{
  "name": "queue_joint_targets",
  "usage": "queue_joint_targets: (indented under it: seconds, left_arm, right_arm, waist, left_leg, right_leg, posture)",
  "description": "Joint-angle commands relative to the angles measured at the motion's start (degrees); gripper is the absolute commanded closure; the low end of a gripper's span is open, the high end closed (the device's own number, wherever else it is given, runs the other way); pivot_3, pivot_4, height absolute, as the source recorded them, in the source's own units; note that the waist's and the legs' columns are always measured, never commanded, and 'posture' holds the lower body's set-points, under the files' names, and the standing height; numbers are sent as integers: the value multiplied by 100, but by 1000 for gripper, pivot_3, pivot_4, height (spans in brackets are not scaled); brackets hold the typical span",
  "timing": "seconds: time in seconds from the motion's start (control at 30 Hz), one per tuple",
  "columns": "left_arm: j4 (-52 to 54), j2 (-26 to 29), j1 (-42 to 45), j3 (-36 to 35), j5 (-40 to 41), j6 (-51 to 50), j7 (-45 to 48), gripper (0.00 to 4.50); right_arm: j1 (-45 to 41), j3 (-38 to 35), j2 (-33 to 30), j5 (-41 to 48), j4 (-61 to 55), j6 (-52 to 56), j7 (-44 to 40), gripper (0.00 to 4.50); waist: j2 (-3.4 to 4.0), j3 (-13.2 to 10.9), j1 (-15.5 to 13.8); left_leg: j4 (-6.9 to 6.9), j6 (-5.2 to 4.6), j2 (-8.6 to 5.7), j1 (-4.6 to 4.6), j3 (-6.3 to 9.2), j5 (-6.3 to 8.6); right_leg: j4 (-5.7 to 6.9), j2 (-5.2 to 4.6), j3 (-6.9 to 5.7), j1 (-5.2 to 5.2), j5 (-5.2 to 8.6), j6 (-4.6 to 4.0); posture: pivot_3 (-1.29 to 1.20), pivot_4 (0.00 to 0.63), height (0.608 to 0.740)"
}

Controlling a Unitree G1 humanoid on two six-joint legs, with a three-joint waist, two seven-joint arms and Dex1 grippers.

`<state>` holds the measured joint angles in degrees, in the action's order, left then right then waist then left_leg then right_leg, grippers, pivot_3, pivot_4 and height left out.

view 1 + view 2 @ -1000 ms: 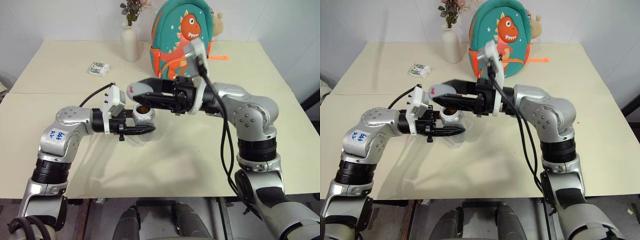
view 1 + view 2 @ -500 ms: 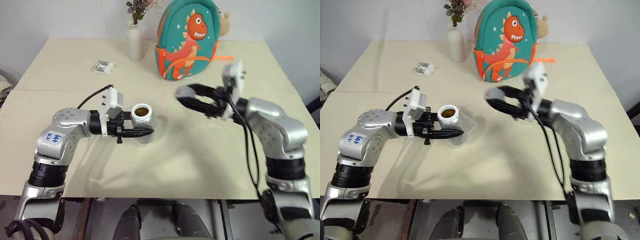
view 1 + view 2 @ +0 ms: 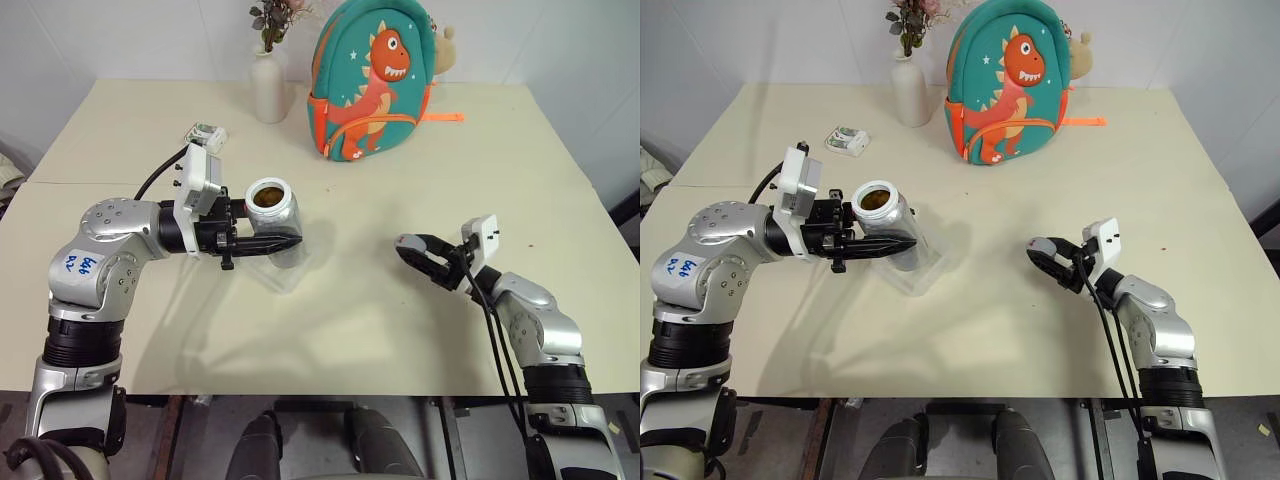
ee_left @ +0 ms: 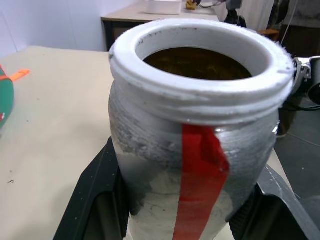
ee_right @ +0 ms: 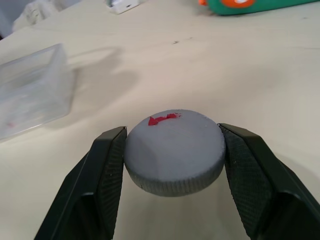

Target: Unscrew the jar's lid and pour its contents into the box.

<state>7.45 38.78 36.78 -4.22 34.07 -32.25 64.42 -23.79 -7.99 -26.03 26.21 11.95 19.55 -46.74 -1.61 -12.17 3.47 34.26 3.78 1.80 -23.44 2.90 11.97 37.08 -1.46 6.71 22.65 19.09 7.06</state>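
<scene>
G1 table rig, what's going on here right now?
The left tool grips the open jar above the clear box; the brown contents are inside the jar, nothing poured yet. The right tool holds the unscrewed lid low over the table on the robot's right. A backpack, vase and small packet sit at the back.

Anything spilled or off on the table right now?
Nothing spilled. The jar is open and tilted in the left gripper above the box, contents inside it. The lid sits clamped in the right gripper, low over the table.
</scene>
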Motion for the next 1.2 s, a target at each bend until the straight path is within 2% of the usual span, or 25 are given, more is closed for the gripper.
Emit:
queue_joint_targets:
  seconds: [0.03,0.13,0.3,0.4,0.53,0.73,0.97,1.2]
  left_arm:
    - [73,66,15,-185,143,-7,-40,2508]
    - [69,74,3,-202,135,-4,-77,2508]
    - [52,197,-52,-199,-63,76,-193,2508]
    - [-18,597,-55,-143,-200,-290,-253,2508]
    - [-164,822,-105,-244,-250,-338,-365,2508]
    - [-347,1077,-410,-430,-540,-86,-509,2508]
    - [-684,944,-568,-999,-702,99,-1226,2508]
    - [-902,622,-403,-711,-1271,532,-1885,2508]
  right_arm:
    - [-2,-102,-54,96,-139,-127,-188,994]
    - [29,-40,-157,-24,-253,-255,-288,14]
    - [25,2,-534,-118,-867,-365,-531,14]
    - [-147,-81,-854,256,-1644,-93,-846,14]
    - [-410,104,-1199,588,-2371,108,-1344,14]
    - [-879,484,-1292,960,-2817,658,-1644,14]
    - [-1098,679,-1138,1015,-2739,839,-1662,14]
    - [-1110,791,-971,889,-2491,716,-1683,14]
  waist:
    - [0,0,0]
    - [0,0,-4]
    - [1,0,-6]
    - [2,-1,13]
    - [5,-3,9]
    - [5,-3,-12]
    - [4,-4,-27]
    - [4,-3,-34]
  left_leg:
    - [0,0,0,0,0,0]
    - [0,0,0,1,0,0]
    - [2,1,-1,1,0,0]
    - [-1,1,1,2,0,0]
    - [-1,1,2,6,0,0]
    - [-2,1,2,6,2,0]
    - [-2,0,2,4,5,0]
    - [1,0,0,2,4,0]
  right_leg:
    - [0,0,0,0,0,0]
    - [1,0,0,0,0,0]
    - [3,0,0,-1,0,0]
    - [3,1,1,0,0,0]
    - [6,2,1,-1,1,-1]
    - [-4,-1,-2,-7,1,-1]
    - [-5,-4,-5,-5,1,-2]
    - [-4,-6,-6,-6,1,-1]
  posture:
    - [0,150,740]
    - [0,150,740]
    - [0,150,740]
    - [0,150,740]
    - [0,150,740]
    - [0,150,740]
    - [0,150,740]
    - [0,150,740]
